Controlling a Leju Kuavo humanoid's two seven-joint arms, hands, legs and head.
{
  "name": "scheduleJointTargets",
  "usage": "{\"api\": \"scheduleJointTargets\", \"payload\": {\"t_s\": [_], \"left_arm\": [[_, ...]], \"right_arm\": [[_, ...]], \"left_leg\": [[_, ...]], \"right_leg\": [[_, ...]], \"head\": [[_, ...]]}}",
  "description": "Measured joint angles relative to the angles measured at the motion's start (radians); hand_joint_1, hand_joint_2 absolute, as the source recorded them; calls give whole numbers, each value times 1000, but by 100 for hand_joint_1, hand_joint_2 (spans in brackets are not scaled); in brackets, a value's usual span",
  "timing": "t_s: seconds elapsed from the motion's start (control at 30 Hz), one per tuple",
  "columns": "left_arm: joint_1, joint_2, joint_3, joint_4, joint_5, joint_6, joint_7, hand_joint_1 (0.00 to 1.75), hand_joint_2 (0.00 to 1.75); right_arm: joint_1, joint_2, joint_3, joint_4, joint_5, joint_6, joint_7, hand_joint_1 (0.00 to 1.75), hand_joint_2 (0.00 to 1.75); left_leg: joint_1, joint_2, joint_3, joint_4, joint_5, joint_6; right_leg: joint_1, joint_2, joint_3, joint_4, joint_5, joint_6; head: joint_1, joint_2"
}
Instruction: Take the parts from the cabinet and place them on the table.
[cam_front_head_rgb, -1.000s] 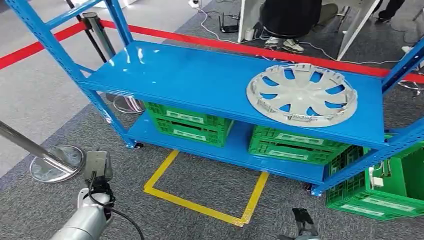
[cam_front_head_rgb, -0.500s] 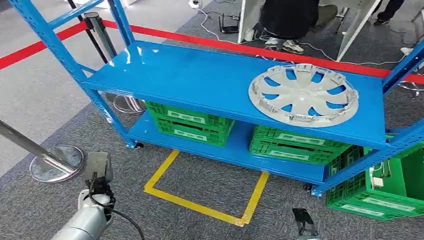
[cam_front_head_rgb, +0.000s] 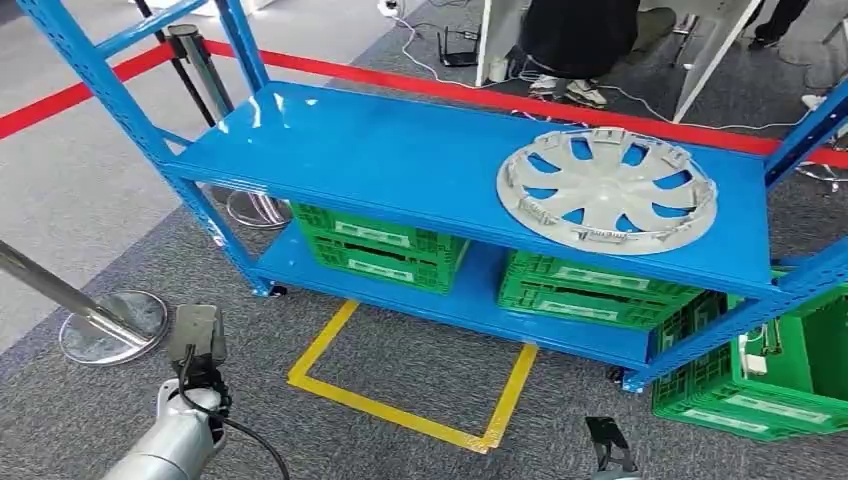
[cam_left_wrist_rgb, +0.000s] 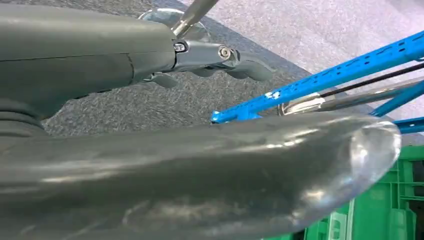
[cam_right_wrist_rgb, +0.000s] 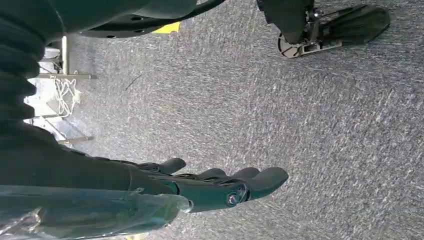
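Note:
A grey plastic wheel cover (cam_front_head_rgb: 607, 190) lies flat on the right part of the blue cabinet's upper shelf (cam_front_head_rgb: 380, 155). My left arm (cam_front_head_rgb: 175, 435) hangs low at the near left, far below the shelf. My left hand (cam_left_wrist_rgb: 150, 125) holds nothing, its fingers (cam_left_wrist_rgb: 235, 62) stretched out over the carpet beside a blue cabinet post (cam_left_wrist_rgb: 320, 82). My right hand (cam_right_wrist_rgb: 190, 187) also hangs over the grey carpet, with its fingers straight and nothing in them. Both hands are well away from the wheel cover.
Green crates (cam_front_head_rgb: 380, 245) (cam_front_head_rgb: 590, 290) sit on the lower shelf, and another green crate (cam_front_head_rgb: 770, 380) stands on the floor at the right. A yellow floor square (cam_front_head_rgb: 410, 385) lies before the cabinet. A chrome stanchion base (cam_front_head_rgb: 110, 325) is at the left. A seated person (cam_front_head_rgb: 580, 40) is behind the red tape (cam_front_head_rgb: 480, 95).
The whole picture is nearly unchanged, so the camera held still. The wheel cover and both arms keep their places.

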Motion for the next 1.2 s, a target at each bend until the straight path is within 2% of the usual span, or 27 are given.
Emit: {"api": "scheduleJointTargets", "payload": {"t_s": [0.3,0.33,0.4,0.43,0.47,0.5,0.53,0.57,0.6,0.63,0.8,0.83,0.87,0.93,0.97,1.03,1.07,1.1,1.13,1.2], "left_arm": [[0,0,0,2,0,0,0,0,0],[0,0,0,2,0,0,0,0,0],[0,-1,0,2,-1,0,0,0,0],[5,-3,-3,8,-41,-35,35,0,0],[18,-4,-21,41,-115,-94,107,0,0],[40,2,-57,80,-203,-198,241,0,0],[70,-1,-86,102,-240,-260,384,0,0],[103,-6,-110,123,-248,-286,519,0,0],[138,-18,-119,139,-236,-286,620,0,0],[160,-24,-119,153,-219,-287,678,0,0],[166,-18,-119,187,-217,-298,640,0,0],[165,-18,-118,191,-198,-298,624,0,175],[165,-18,-116,193,-165,-294,603,0,175],[162,-11,-83,196,-54,-261,520,0,175],[158,-10,-52,196,21,-245,451,0,175],[132,-5,58,195,184,-223,270,0,175],[109,1,108,190,228,-223,206,0,175],[84,10,158,182,253,-226,164,0,175],[57,16,190,176,261,-233,145,0,175],[13,34,247,163,270,-239,134,0,175]], "right_arm": [[0,0,0,0,0,0,0,0,175],[0,0,0,0,0,0,0,0,0],[0,0,0,0,0,0,0,0,0],[-1,0,0,0,2,21,3,0,0],[-2,-3,0,0,4,51,8,0,0],[-3,-10,0,0,4,78,12,0,0],[-5,-15,0,0,4,89,14,0,0],[-7,-18,0,0,3,95,14,0,0],[-8,-21,0,0,3,98,14,0,0],[-7,-23,0,0,0,101,14,0,0],[-8,-28,1,0,-10,104,10,0,0],[-7,-29,1,0,-16,103,4,0,0],[-7,-29,0,0,-24,102,-2,0,0],[1,-31,0,0,-46,94,-16,0,0],[11,-31,-1,0,-56,88,-32,0,0],[35,-31,-1,0,-65,84,-62,0,0],[44,-31,-1,0,-66,85,-67,0,0],[50,-31,-1,0,-66,89,-68,0,0],[53,-31,-1,0,-66,92,-70,0,0],[54,-31,-1,0,-66,94,-69,0,0]], "left_leg": [[0,0,0,0,0,0],[0,0,0,0,0,0],[0,0,0,0,0,0],[0,0,0,0,0,0],[-1,0,1,0,-1,1],[-3,0,4,0,-3,3],[-3,0,6,0,-5,1],[-3,2,7,0,-6,0],[-2,5,6,0,-6,0],[-3,5,4,1,-5,1],[-3,2,2,1,-6,2],[-3,2,2,1,-5,2],[-3,2,3,1,-5,2],[-3,2,3,1,-5,1],[-3,2,4,1,-5,2],[-2,2,3,1,-5,1],[-2,2,3,1,-4,1],[-2,2,3,1,-4,1],[-2,2,3,1,-4,1],[-2,2,3,1,-3,0]], "right_leg": [[0,0,0,0,0,0],[0,0,0,0,0,0],[0,0,0,0,0,0],[0,0,0,0,0,0],[-1,0,2,0,-1,1],[-3,0,4,0,-3,1],[-3,1,5,0,-4,1],[-3,5,4,0,-4,1],[-3,8,3,0,-4,1],[-3,8,1,-1,-4,1],[-3,1,2,-1,-4,2],[-3,1,2,-1,-4,2],[-3,1,2,-1,-4,2],[-3,1,2,-1,-4,2],[-3,1,2,-1,-4,2],[-3,1,2,-1,-4,1],[-3,1,2,-1,-4,2],[-2,1,2,0,-3,1],[-2,1,2,0,-3,1],[-2,1,2,0,-2,0]], "head": [[0,0],[0,0],[0,0],[0,0],[1,0],[0,0],[0,0],[0,0],[0,0],[0,0],[0,0],[0,0],[0,0],[0,0],[0,0],[0,0],[0,0],[0,0],[0,0],[0,0]]}}
